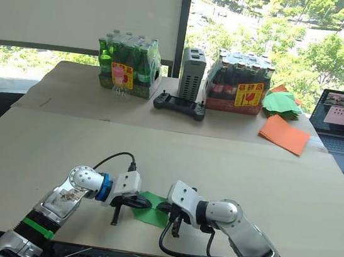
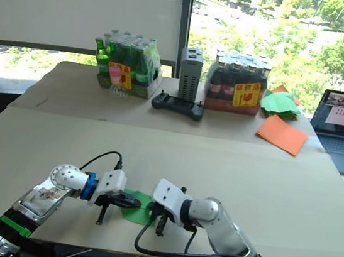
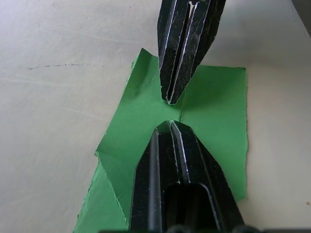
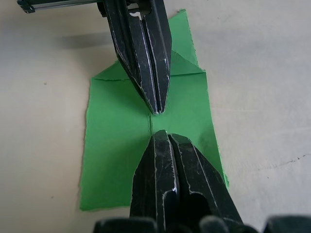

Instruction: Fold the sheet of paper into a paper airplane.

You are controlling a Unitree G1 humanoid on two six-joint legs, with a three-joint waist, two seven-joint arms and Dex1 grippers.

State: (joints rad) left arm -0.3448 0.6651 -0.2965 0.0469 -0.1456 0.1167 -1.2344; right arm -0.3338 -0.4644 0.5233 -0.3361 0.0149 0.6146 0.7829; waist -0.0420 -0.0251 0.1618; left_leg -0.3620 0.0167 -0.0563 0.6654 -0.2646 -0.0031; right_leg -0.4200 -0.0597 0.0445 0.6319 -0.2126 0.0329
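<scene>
Beige table near its front edge: the green sheet of paper lies flat. Left gripper and right gripper, fingers pressed together, meet tip-to-tip over its central crease.

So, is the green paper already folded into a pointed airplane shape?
No, the sheet of paper lies mostly flat on the table, with a centre crease and one folded corner.
</scene>
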